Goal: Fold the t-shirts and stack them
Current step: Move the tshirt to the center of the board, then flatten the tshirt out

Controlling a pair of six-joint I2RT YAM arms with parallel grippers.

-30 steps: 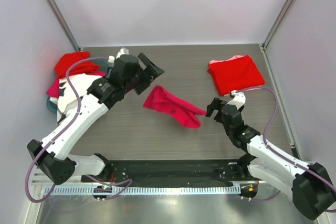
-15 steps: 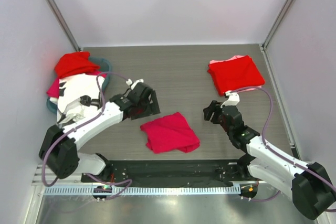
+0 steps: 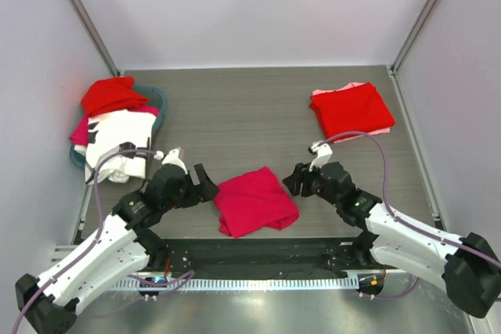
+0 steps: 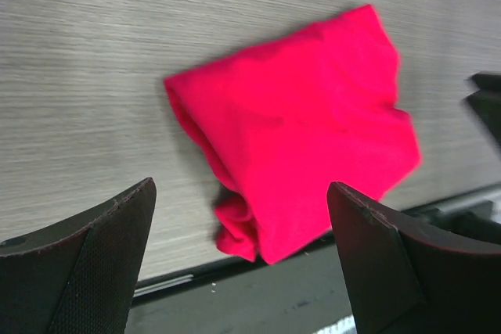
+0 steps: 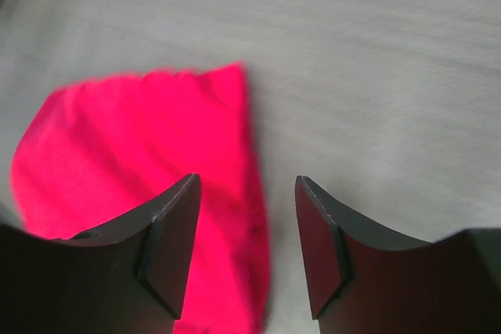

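Near the table's front edge, 1 folded shirt lies between 2 empty grippers.

We see the crimson-pink soft cloth t-shirt [image 3: 257, 201] folded into a rough square on the grey wood-grain table [image 3: 258, 107]. The left gripper [image 3: 205, 184] sits just beside the shirt's left edge, jaws spread wide and holding nothing. The right gripper [image 3: 292, 180] hangs over the shirt's right edge, jaws apart but narrower, also holding nothing. The stack of folded red t-shirts [image 3: 352, 111] lies well apart at the far right. The teal round basket [image 3: 158, 101] at the far left holds a loose red shirt [image 3: 109, 95] and a white shirt with black print [image 3: 117, 134]. We judge this shirt's folding done and stacking still to come. The next move calls for pinching 1 edge through every layer so the fold stays together, then carrying it squarely onto the stack.
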